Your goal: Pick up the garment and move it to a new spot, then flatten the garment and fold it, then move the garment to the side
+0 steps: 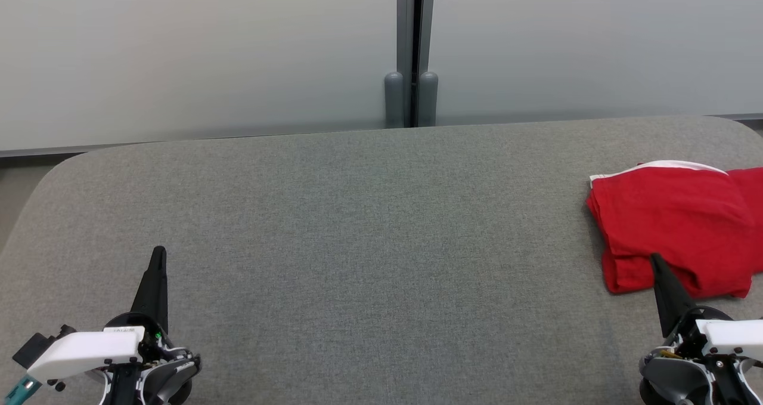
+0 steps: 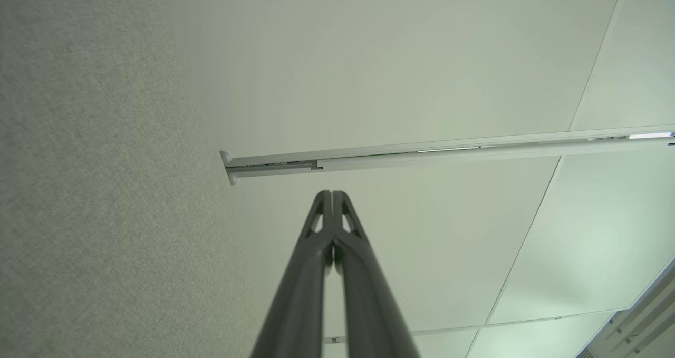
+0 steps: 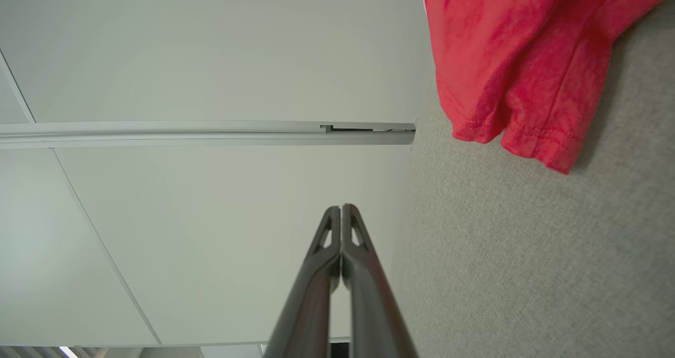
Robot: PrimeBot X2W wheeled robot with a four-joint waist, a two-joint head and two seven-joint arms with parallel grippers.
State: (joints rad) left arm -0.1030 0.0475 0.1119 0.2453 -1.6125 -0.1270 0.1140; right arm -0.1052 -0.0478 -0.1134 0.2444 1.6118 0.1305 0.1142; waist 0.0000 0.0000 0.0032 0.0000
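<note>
Head view: the red garment (image 1: pixel 667 220), edged in white along its far side, lies at the right end of the grey fabric surface (image 1: pixel 357 214) and runs past the right edge of the picture. It forms a compact, layered block with fairly straight edges, which suggests the fold is already made and the garment is already set to the side. On that reading the pick-up, flattening, folding and final move are done and little or nothing is left; the part out of frame cannot be checked.

The left gripper (image 1: pixel 158 256) is closed and empty, raised over the near left of the surface, well apart from the garment. The right gripper (image 1: pixel 656 260) is also closed and empty. Its tip overlaps the garment's near edge in this view, and contact cannot be confirmed.

The garment lies directly on the surface, not in a container.
</note>
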